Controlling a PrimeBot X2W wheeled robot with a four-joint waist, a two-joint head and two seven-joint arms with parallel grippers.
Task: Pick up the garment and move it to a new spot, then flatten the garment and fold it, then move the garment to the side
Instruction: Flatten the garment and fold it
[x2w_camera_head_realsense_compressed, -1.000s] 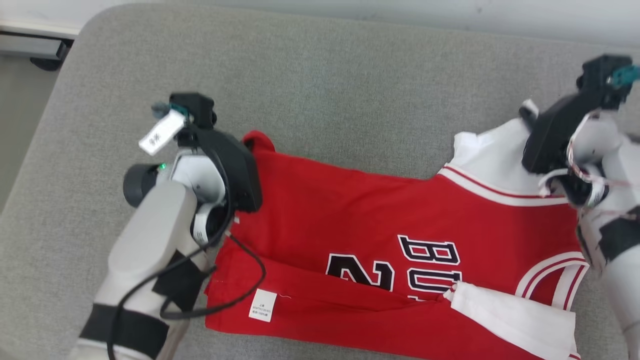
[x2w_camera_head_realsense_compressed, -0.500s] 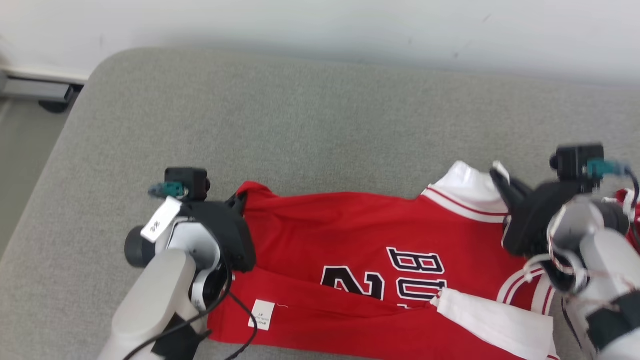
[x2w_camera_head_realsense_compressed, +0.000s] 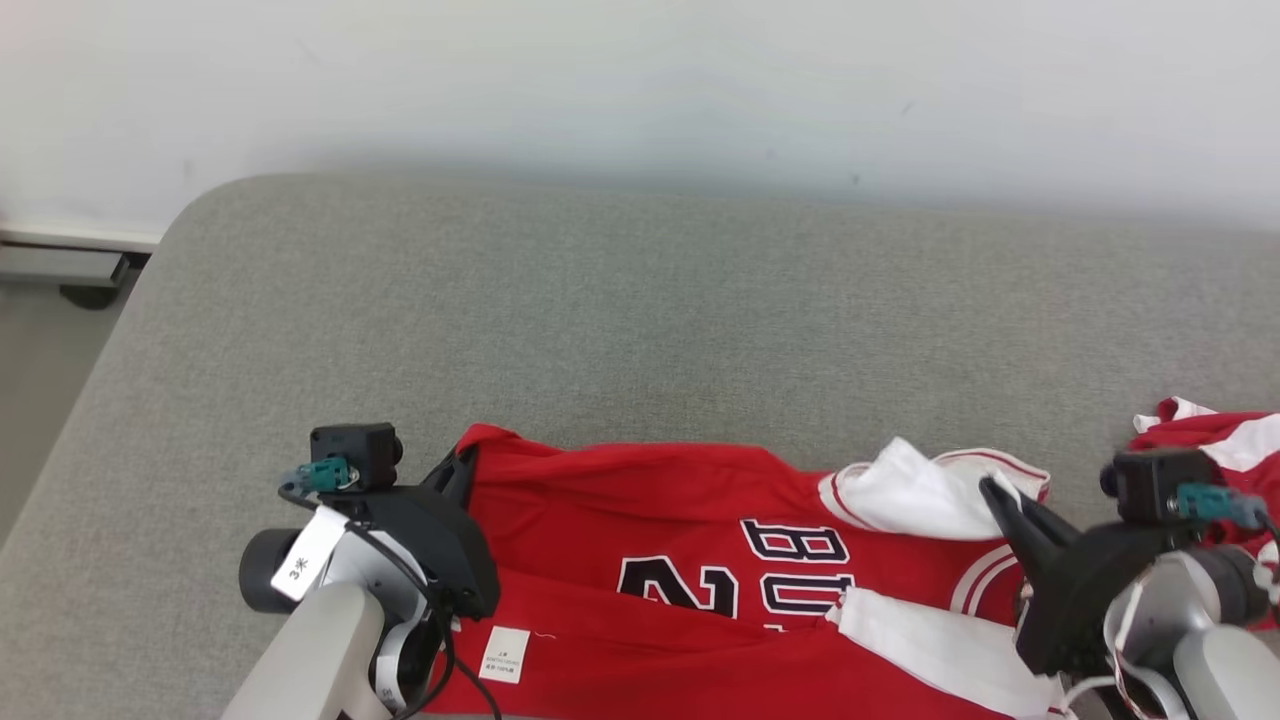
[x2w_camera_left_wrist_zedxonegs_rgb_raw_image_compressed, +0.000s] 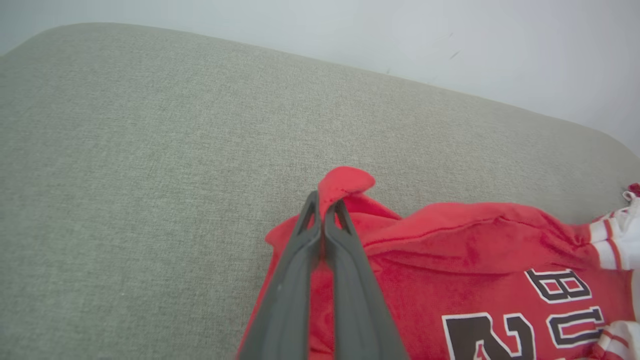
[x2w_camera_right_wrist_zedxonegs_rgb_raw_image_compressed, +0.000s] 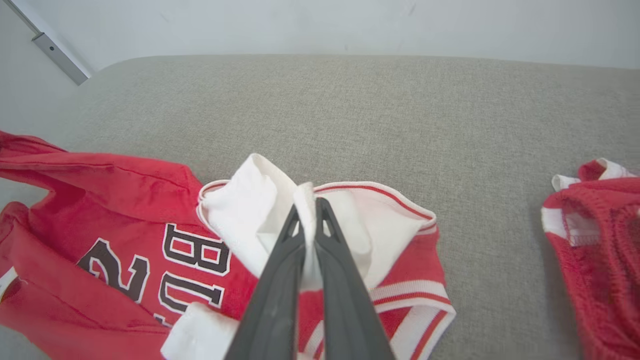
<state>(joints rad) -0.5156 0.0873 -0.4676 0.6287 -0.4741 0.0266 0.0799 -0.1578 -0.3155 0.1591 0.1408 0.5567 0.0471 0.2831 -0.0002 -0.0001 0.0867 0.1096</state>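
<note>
**Near edge.** The red basketball jersey with black-and-white lettering and white sleeves lies on the grey woven upholstered surface, close to the robot. Its near portion is folded over, so a small white care label faces up at the near left. One white sleeve lies across the near right part.

**Left gripper**. The jaws are clamped tight on the far left corner of the jersey, and a small tab of red cloth stands up past the fingertips.

**Right gripper**. The jaws are pinched on white sleeve cloth at the far right shoulder, with the fabric bunched in soft folds around the fingers.

**Assessment.** Holding both far corners lets the arms treat the far edge as one line, so it can be drawn or laid down evenly. The red side looks fairly straight. The right side is slack and crumpled, and it would probably need tension before a clean fold. The gripped edge may be slightly lifted, but the views do not settle whether it clears the surface.

**Right of the jersey.** A second red mesh garment with white trim lies well apart and is not held.

**Far field.** A bare stretch of the grey surface leaves room beyond the jersey. A plain white wall stands behind it.
</note>
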